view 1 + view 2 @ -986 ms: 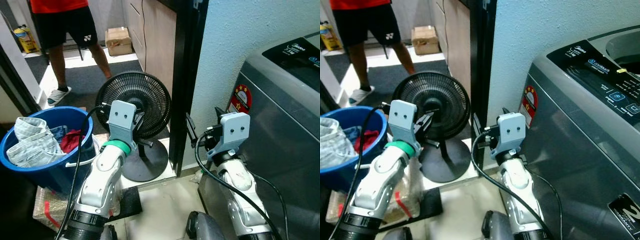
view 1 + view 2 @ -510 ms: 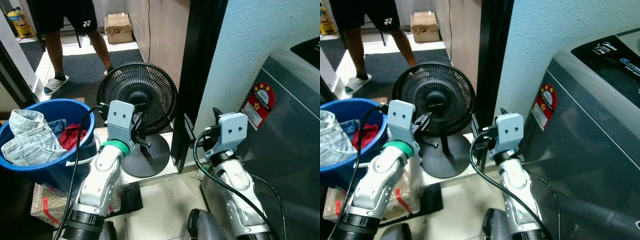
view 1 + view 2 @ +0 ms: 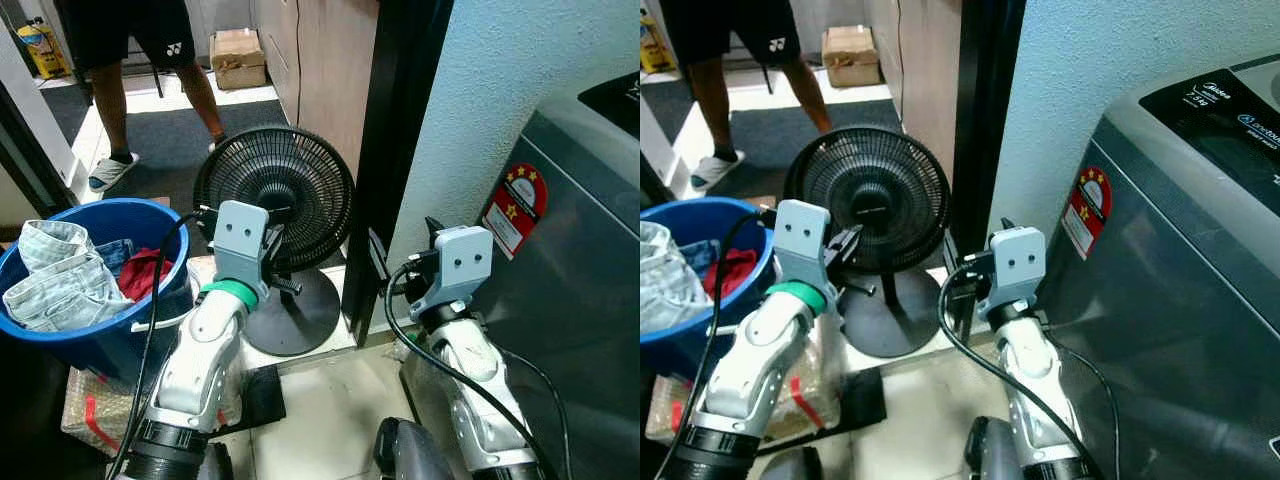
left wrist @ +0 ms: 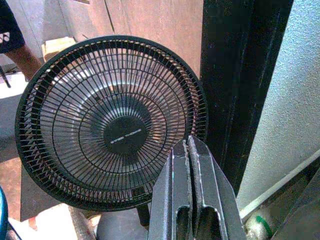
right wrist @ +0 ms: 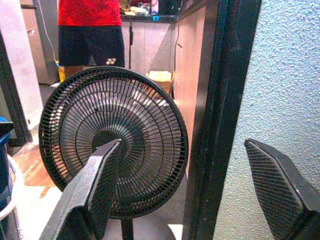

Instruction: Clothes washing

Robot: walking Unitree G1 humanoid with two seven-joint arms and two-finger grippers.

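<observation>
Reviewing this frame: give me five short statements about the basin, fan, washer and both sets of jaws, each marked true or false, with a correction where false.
1. The blue basin holds clothes, among them pale denim. True.
2. The black fan lies tipped over on the floor. False: it stands upright on its round base.
3. The left gripper has its jaws shut and holds nothing. True.
4. The right gripper is shut on a garment. False: its jaws are spread wide and hold nothing.
5. The washing machine stands on the robot's left, beside the basin. False: it stands on the robot's right, and the basin is on its left.
</observation>
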